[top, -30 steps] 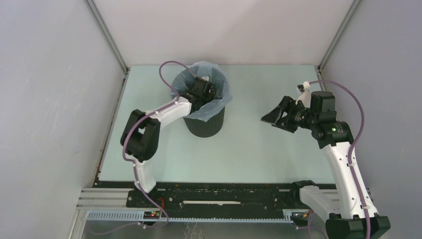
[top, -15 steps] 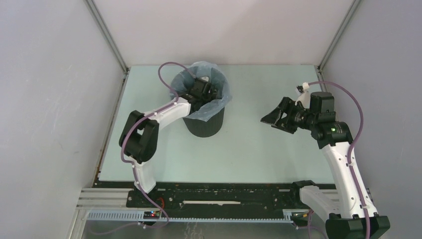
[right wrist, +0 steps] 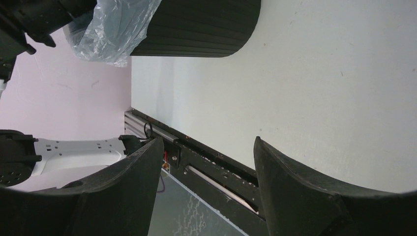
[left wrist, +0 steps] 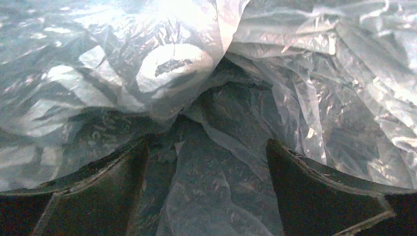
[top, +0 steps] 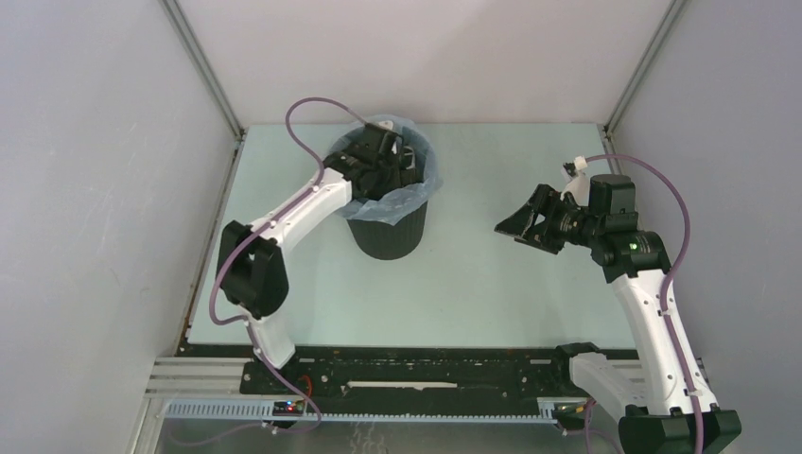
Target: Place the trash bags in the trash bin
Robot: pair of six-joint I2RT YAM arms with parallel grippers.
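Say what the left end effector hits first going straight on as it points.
Probably the wrinkly translucent pale plastic bag just ahead of the left end effector, inside the round black plastic bin; exact depth is unclear.

pale green table (top: 492,284), grey enclosure walls (top: 95,189), black mounting rail (top: 426,364)

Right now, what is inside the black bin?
The pale trash bag fills the bin, its edge draped over the rim. The left gripper reaches in, fingers open, film between them. The bin's floor is covered by film.
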